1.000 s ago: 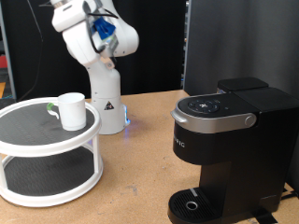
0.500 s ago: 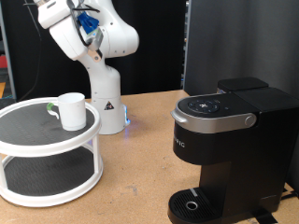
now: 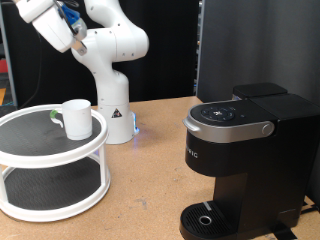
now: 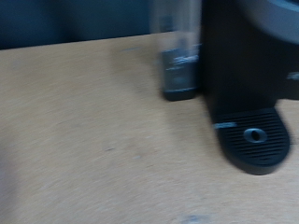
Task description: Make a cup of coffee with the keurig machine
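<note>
The white cup (image 3: pixel 76 117) stands on the top tier of a round white two-tier stand (image 3: pixel 30 150) at the exterior view's left, handle towards the left. The black keurig machine (image 3: pixel 240 160) stands at the right with its lid down and nothing on its drip tray (image 3: pixel 205 220). The gripper's hand (image 3: pixel 42 18) is high at the exterior view's top left, well above the cup and touching nothing; its fingers do not show clearly. The blurred wrist view shows the machine (image 4: pixel 252 65), its drip tray (image 4: pixel 252 138) and the wooden table, with no fingers in view.
There is green on the handle of the cup on the stand. The arm's white base (image 3: pixel 112 110) stands behind the stand. A dark panel (image 3: pixel 255 45) rises behind the machine. The wooden table (image 3: pixel 145 190) lies between stand and machine.
The arm's hand has swung up and towards the exterior view's left, from above the base to the top left corner. Cup and machine have not moved.
</note>
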